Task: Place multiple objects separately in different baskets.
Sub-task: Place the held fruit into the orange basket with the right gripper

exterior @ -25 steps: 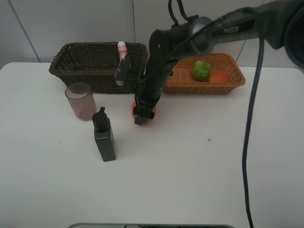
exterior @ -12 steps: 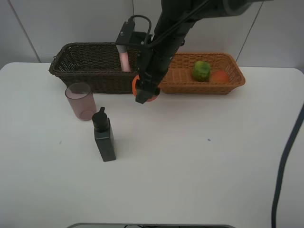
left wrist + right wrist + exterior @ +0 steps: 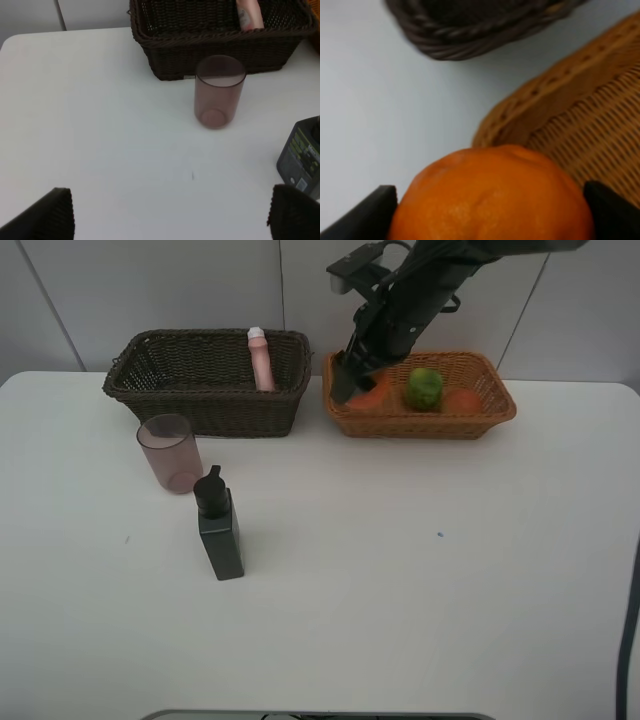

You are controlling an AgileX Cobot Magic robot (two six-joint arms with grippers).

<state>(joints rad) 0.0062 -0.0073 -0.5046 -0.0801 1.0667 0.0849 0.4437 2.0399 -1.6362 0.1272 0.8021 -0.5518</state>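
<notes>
- The right gripper (image 3: pixel 350 388) is clamping the orange tangerine (image 3: pixel 490 197) over the light tan basket (image 3: pixel 480 422), at the end nearest the dark brown basket (image 3: pixel 150 395), fruit not yet released
- Already lying in the tan one: the green round fruit (image 3: pixel 423 388) and the peach (image 3: pixel 463 400); the pink bottle (image 3: pixel 261 360) is standing in the dark one
- The mauve cup (image 3: pixel 170 452) and the dark pump bottle (image 3: pixel 220 530) are waiting on the table (image 3: pixel 420 590), so I'm calling it roughly halfway
- The right wrist view is giving us jaws pressing both sides of the tangerine above the wicker rim, detail the high camera is losing
- The left gripper (image 3: pixel 172 212) is appearing only in its own wrist view, spread wide and empty
</notes>
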